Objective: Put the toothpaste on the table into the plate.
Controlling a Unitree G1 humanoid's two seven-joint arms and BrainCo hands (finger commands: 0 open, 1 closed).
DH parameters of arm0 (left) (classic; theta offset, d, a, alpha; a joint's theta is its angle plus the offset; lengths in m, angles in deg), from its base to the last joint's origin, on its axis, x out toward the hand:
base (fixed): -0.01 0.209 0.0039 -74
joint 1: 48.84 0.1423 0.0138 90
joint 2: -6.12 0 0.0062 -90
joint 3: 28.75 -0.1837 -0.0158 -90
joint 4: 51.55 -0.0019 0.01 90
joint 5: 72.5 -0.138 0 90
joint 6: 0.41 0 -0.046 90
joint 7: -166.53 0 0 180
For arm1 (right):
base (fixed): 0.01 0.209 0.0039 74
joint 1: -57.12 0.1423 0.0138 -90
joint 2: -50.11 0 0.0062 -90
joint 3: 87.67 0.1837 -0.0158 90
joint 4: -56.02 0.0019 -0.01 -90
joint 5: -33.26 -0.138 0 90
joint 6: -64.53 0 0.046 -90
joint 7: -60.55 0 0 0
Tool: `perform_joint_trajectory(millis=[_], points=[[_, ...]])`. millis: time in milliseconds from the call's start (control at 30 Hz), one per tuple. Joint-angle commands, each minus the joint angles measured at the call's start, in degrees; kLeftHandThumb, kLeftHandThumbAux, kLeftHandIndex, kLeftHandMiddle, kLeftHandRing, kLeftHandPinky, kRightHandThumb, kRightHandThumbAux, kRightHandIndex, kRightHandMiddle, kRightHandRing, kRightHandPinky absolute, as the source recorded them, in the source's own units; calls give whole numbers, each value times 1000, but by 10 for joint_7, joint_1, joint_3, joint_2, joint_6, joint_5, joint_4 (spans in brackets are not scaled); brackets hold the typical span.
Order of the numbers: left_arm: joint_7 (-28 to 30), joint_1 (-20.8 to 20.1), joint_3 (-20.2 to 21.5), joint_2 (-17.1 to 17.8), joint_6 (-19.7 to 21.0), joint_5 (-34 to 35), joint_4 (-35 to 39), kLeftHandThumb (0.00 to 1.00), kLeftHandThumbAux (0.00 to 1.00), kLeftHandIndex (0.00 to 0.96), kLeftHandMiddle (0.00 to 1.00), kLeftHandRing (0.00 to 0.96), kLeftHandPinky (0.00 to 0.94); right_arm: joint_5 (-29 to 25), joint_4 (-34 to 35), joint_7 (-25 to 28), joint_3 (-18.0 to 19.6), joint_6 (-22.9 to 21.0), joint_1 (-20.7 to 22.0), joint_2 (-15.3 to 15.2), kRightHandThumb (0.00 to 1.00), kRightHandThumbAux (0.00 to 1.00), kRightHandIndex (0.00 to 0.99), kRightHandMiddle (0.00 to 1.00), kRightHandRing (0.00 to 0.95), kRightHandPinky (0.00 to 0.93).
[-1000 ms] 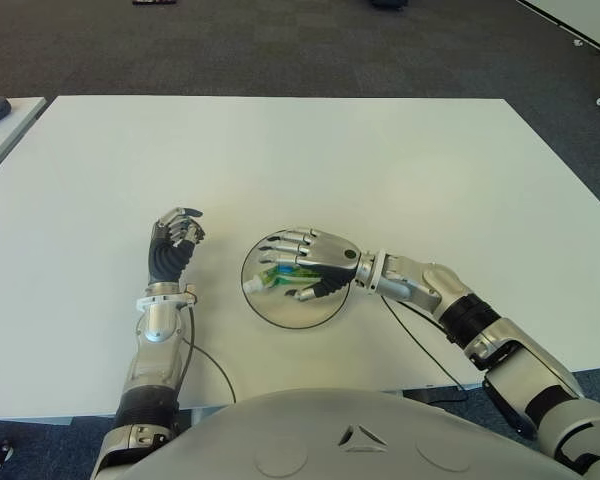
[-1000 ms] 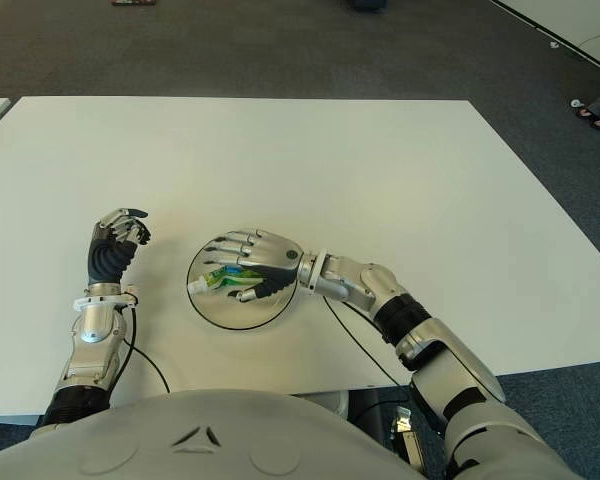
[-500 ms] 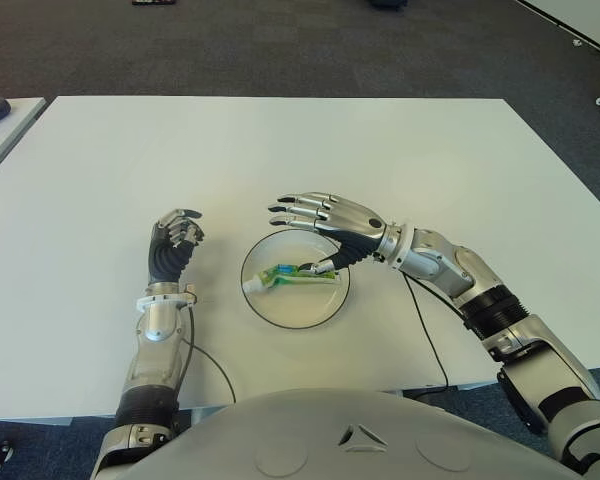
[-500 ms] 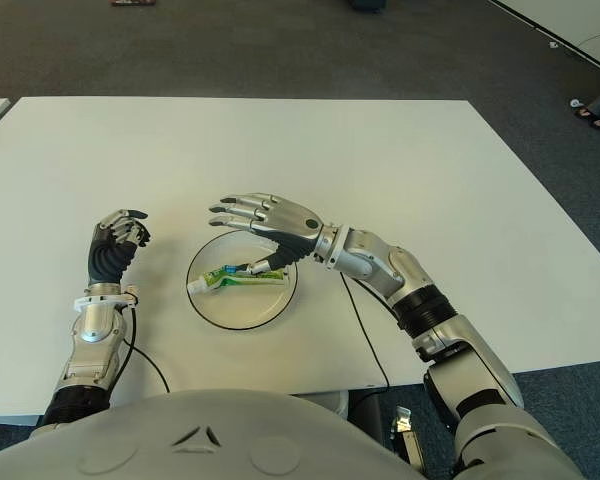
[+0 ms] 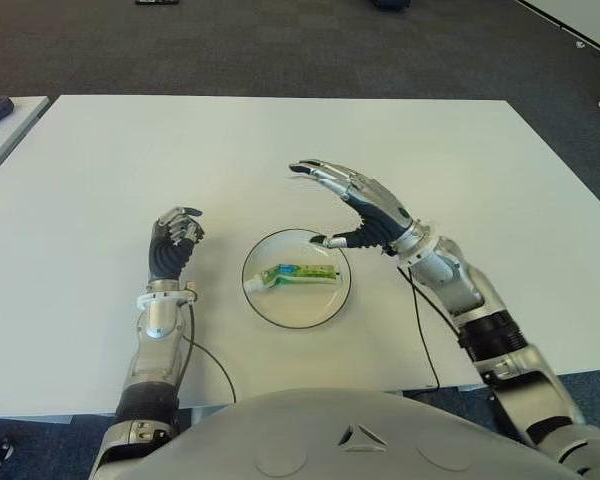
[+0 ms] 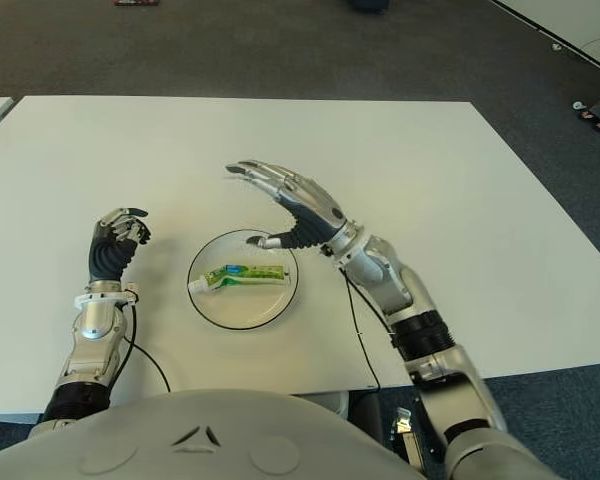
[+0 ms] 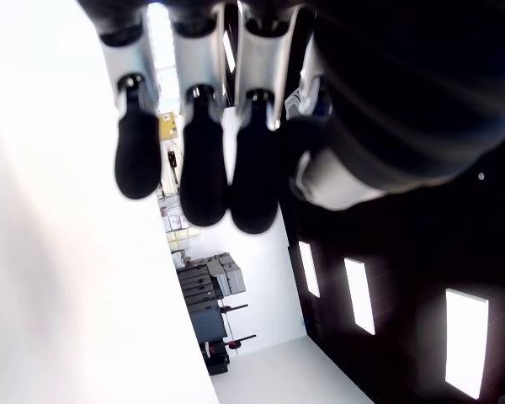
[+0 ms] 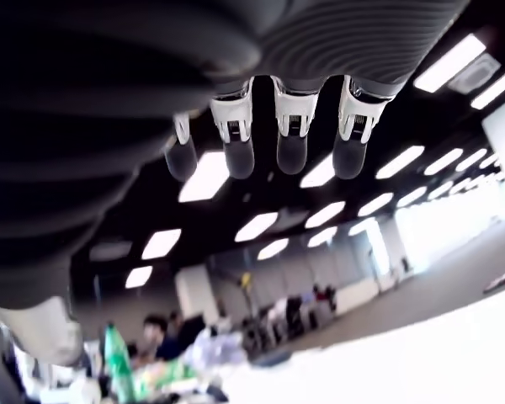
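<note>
The toothpaste (image 5: 298, 272) lies in the plate (image 5: 263, 300) at frame centre; the right robot hand (image 5: 360, 210) hovers above, fingers spread and empty, so the task looks done.

Bare table (image 5: 280, 150) surrounds the plate (image 5: 265, 305); only the toothpaste (image 5: 298, 273) fills it.

Even overhead light; the white tabletop (image 5: 460, 150) is bright, shadows faint; both wrist views blurred close up, ceiling lights (image 8: 210, 172) glaring.
</note>
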State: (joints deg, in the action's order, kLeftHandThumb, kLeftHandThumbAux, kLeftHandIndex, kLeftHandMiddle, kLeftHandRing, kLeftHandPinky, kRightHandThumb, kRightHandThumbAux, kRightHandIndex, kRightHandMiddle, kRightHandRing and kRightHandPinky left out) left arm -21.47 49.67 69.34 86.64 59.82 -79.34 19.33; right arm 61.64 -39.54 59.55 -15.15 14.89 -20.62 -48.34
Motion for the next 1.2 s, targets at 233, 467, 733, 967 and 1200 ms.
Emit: perform_joint_trajectory(millis=[233, 467, 733, 967, 1200], points=[[-13, -30, -10, 6, 3, -23, -29, 697, 718, 435, 683, 662, 637, -68, -44, -118, 74, 5, -49, 119, 271, 870, 180, 232, 196, 173], [-9, -47, -8, 1, 7, -14, -46, 698, 718, 436, 683, 658, 630, -63, -26, -153, 111, -32, -55, 155, 245, 947, 274, 289, 252, 248], [-17, -61, -10, -1, 10, -19, -61, 695, 718, 435, 676, 648, 620, -72, -39, -186, 142, -84, -77, 192, 317, 995, 331, 322, 290, 274], [-31, -75, -15, -4, -16, -28, -77, 693, 719, 435, 676, 652, 623, -73, -23, -194, 158, -140, -88, 214, 315, 998, 356, 354, 320, 266], [-8, -76, -18, -3, -26, -2, -75, 694, 718, 435, 669, 644, 601, -57, -53, -217, 163, -158, -106, 218, 222, 993, 379, 378, 344, 294]])
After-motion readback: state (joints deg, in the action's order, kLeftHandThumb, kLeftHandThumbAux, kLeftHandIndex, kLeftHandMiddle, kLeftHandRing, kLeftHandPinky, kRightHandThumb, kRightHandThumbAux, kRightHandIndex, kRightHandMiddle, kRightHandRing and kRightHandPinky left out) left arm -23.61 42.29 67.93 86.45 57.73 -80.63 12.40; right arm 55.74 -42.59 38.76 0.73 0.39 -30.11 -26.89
